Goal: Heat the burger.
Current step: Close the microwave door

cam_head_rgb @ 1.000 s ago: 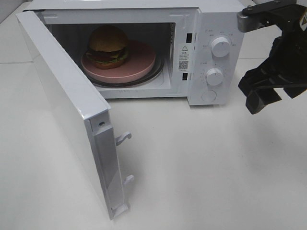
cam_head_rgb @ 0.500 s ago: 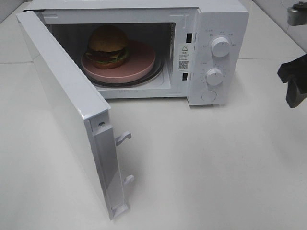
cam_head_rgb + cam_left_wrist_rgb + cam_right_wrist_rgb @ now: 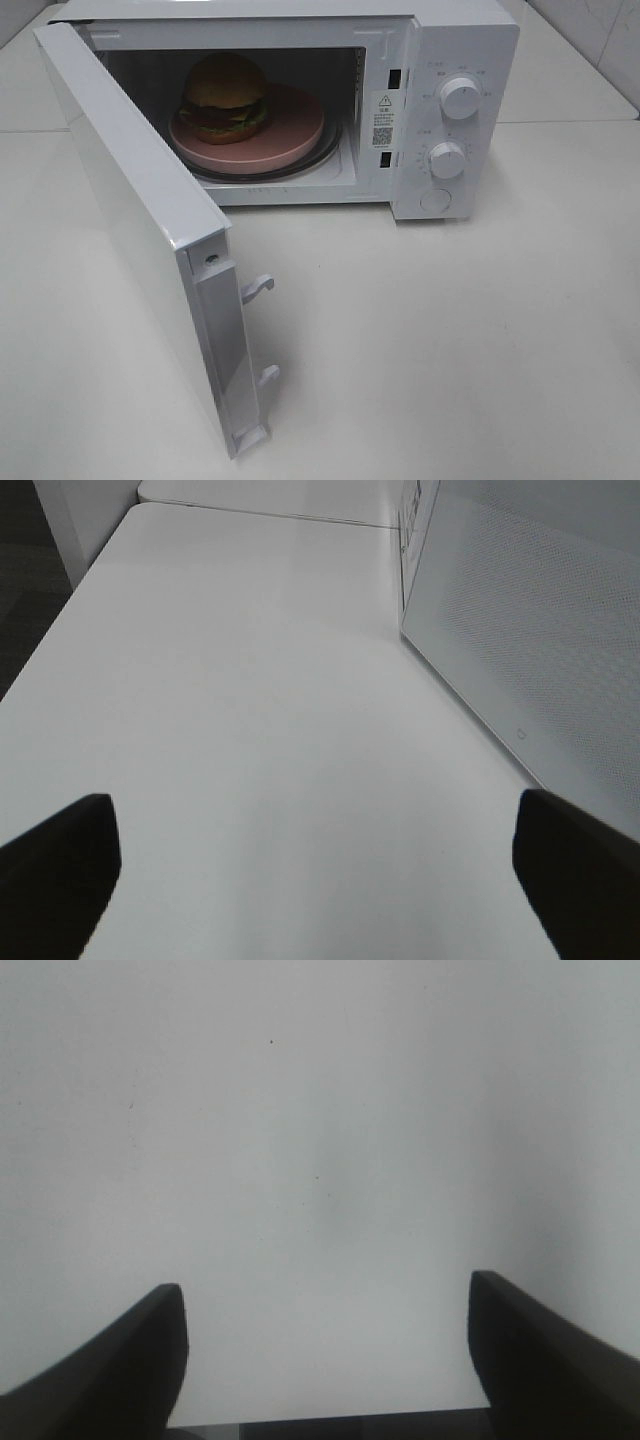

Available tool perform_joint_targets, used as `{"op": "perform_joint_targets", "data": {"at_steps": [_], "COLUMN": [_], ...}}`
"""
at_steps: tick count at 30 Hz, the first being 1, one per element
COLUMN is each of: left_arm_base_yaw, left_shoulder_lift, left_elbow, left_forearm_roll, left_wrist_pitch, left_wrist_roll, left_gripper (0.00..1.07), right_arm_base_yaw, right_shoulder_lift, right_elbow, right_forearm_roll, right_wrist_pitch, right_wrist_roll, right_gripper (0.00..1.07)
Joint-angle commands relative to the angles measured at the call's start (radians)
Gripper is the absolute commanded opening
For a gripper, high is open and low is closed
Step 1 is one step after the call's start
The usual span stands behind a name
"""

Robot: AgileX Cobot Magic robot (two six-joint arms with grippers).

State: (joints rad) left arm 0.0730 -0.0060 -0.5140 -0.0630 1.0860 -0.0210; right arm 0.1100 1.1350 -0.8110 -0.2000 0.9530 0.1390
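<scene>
The white tabletop takes up most of the high view. It lies bare in front of the microwave and to its right, out to the frame's edge. A seam crosses it farther back than the oven's front on both sides.

The microwave stands at the back, left of centre, with its cavity open toward the camera. Its door is swung out on the left hinge, and the free edge points forward, close to the bottom of the view. The door walls off the left side, so the open way into the cavity is from the front and the right.

In the left wrist view the door's dotted window rises just beside the arm. Bare tabletop runs ahead to a far edge and, on the other side, to an edge with dark floor beyond.

A glass turntable fills the cavity floor. On it lies the round pink plate, whose rim stays inside the glass edge. The burger sits on the plate's left half, inside the oven.

The left fingers are spread wide and released, with nothing between them. The right fingers are also parted and empty over bare tabletop. Neither pair shows in the high view.

On the panel are 2 knobs, the upper and the lower, with a round button beneath. 2 latch hooks jut from the door's free edge.
</scene>
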Motion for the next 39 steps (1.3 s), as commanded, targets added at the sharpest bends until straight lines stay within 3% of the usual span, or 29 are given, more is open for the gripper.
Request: {"op": "perform_joint_targets", "data": {"at_steps": [1,10,15,20,29,39], "left_arm_base_yaw": [-0.003,-0.003,-0.003,-0.003,-0.003,-0.003], "left_shoulder_lift": [-0.005,-0.005,-0.005,-0.005,-0.005,-0.003], "left_elbow": [-0.001,-0.001,-0.001,-0.001,-0.001,-0.001], "left_forearm_roll": [-0.004,-0.004,-0.004,-0.004,-0.004,-0.004], "left_wrist_pitch": [-0.016,-0.016,-0.016,-0.016,-0.016,-0.016], "left_wrist_roll": [0.0,0.0,0.0,0.0,0.0,0.0], "left_gripper": [1.0,1.0,1.0,1.0,1.0,1.0], "right_arm_base_yaw": [-0.007,-0.007,-0.007,-0.007,-0.006,-0.005], "right_shoulder_lift": [-0.166,-0.544,-0.744,-0.912,-1.115,-1.168], "right_elbow": [0.104,0.27,0.304,0.304,0.321,0.322], "right_forearm_roll": [0.0,0.051,0.156,0.157,0.153,0.154], "right_wrist_pitch": [-0.021,-0.016,-0.013,-0.012,0.01,0.01], "right_wrist_roll": [0.015,0.015,0.008,-0.011,-0.018,-0.026], "right_gripper": [0.76,0.74,0.72,0.72,0.72,0.72]}}
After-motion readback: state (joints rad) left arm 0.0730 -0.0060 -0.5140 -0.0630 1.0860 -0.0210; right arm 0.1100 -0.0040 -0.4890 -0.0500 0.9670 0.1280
